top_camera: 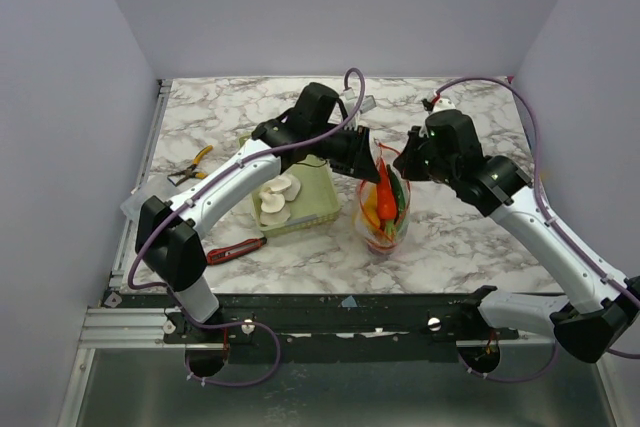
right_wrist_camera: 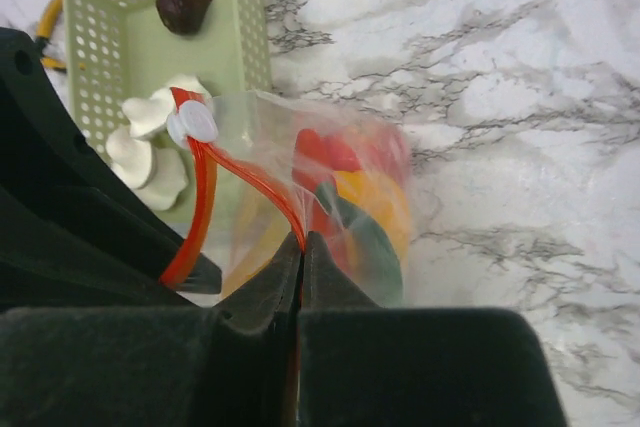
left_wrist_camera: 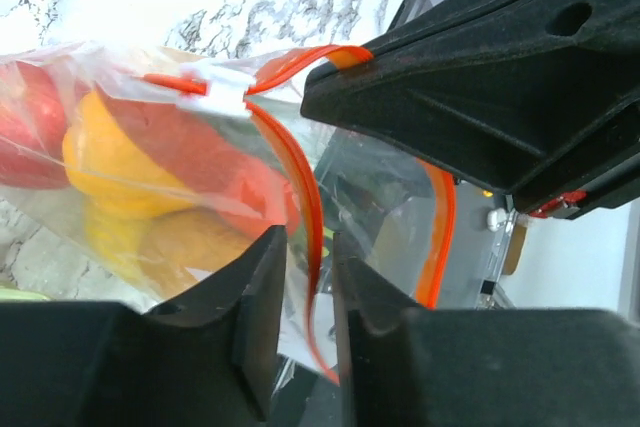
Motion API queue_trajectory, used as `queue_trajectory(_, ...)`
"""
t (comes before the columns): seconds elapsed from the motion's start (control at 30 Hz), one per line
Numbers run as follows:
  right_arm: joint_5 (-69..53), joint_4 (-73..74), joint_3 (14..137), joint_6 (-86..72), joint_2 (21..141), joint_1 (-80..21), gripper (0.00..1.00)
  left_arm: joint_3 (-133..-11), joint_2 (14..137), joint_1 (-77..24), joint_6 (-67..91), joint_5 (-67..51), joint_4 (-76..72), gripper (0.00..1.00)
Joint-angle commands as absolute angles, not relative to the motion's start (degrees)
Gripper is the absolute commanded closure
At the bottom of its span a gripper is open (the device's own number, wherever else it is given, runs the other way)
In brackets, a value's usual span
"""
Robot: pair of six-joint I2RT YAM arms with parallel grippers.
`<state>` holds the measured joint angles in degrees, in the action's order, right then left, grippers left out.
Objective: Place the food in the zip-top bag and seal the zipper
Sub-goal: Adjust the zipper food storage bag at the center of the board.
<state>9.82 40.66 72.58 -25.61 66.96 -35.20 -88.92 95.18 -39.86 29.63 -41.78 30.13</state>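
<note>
Pinching the zipper [right_wrist_camera: 250,182], the right hand [right_wrist_camera: 302,244] is closed; the left hand [left_wrist_camera: 310,247] straddles it, narrowly parted.

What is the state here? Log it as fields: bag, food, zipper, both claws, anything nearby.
container: zip-top bag upright between both claws
contents: food, red, orange, yellow, green, inside the bag
closure: zipper strips apart beside white slider; unsealed
left: left claw narrowly parted, zipper strip in the gap
right: right claw shut on zipper
nearby: green mesh basket with white pieces, one dark piece
</note>
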Motion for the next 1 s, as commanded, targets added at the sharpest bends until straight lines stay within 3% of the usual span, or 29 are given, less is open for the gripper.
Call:
queue_trajectory(0.0, 10.31, 36.77, 70.99, -40.02, 64.26, -35.28, 0.99, -88.92, 94.73, -40.17, 32.44, -42.13, 24.42, 0.68)
queue_trajectory(0.07, 10.34, 34.19, 68.45, -44.85, 62.43, -35.28, 0.99, -87.25, 94.27, -40.46, 34.97, -43.35, 20.11, 0.61)
queue_trajectory(0.33, 15.76, 30.43, 61.91, -56.21, 58.08, -35.33, 1.0, -85.54, 93.69, -43.67, 35.76, -39.29, 18.29, 0.54)
queue_trajectory(0.6, 18.07, 30.47, 60.13, -61.21, 58.49, -35.31, 1.0, -84.52, 91.22, -47.07, 34.35, -31.06, 17.68, 0.53)
queue_trajectory(0.73, 18.05, 30.67, 60.49, -63.09, 58.35, -35.31, 1.0, -89.04, 93.43, -48.85, 31.71, -23.55, 24.71, 0.54)
queue_trajectory(0.97, 20.93, 32.38, 60.73, -62.94, 59.11, -35.29, 1.0, -85.21, 90.69, -48.64, 36.47, -27.51, 17.63, 0.52)
